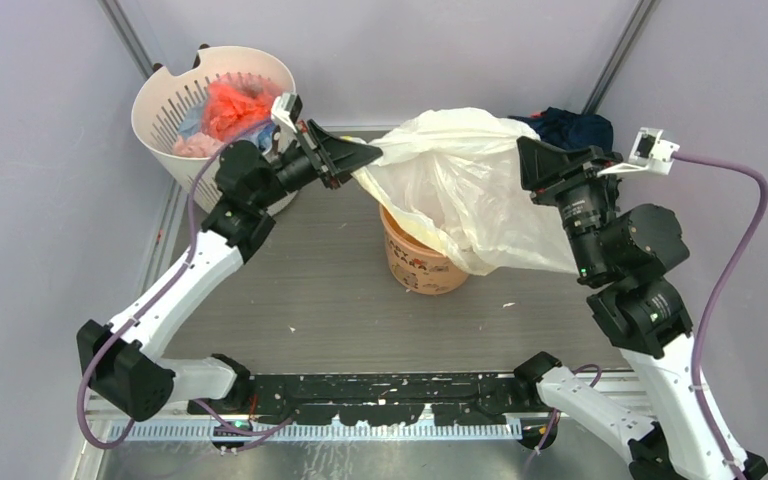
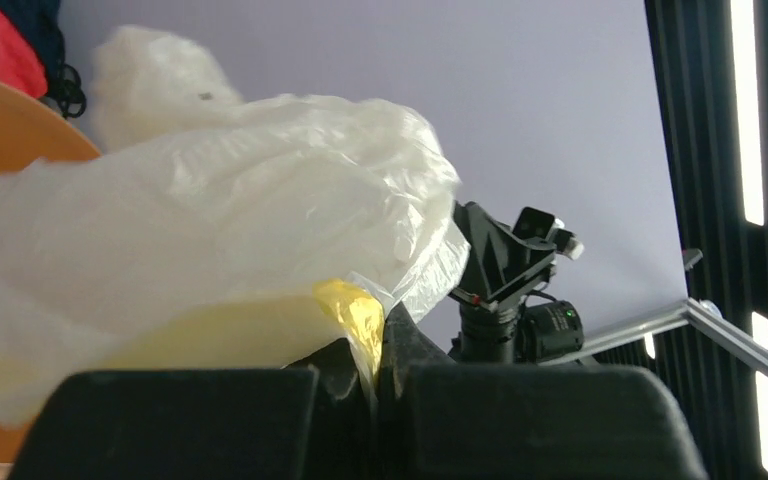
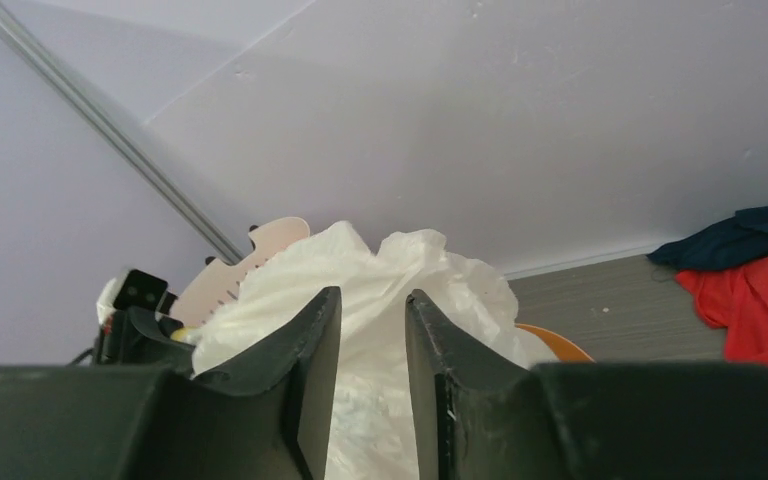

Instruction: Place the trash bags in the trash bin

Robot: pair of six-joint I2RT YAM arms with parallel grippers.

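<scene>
The left gripper [image 2: 378,335] clamps shut on a corner of the large, translucent pale-yellow plastic film bag [image 1: 460,190]. The right gripper [image 3: 372,300] faces bunched film with narrowly parted, empty fingers [image 3: 310,360]. Spread between them, the bag drapes over the round orange plastic bucket [image 1: 415,265].

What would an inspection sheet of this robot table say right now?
Surface: grey wood-grain table, small white specks.
Job's things: translucent pale-yellow plastic film bag stretched above round orange plastic bucket, lower end at its rim.
Clutter: white slotted basket of red, pink, blue bundles; red and navy cloth heap.
Tools: left tool shut on bag; right tool at bag, parted and empty.
Cables: purple cables loop beside both arms.
Surroundings: pale walls, metal frame posts.
</scene>
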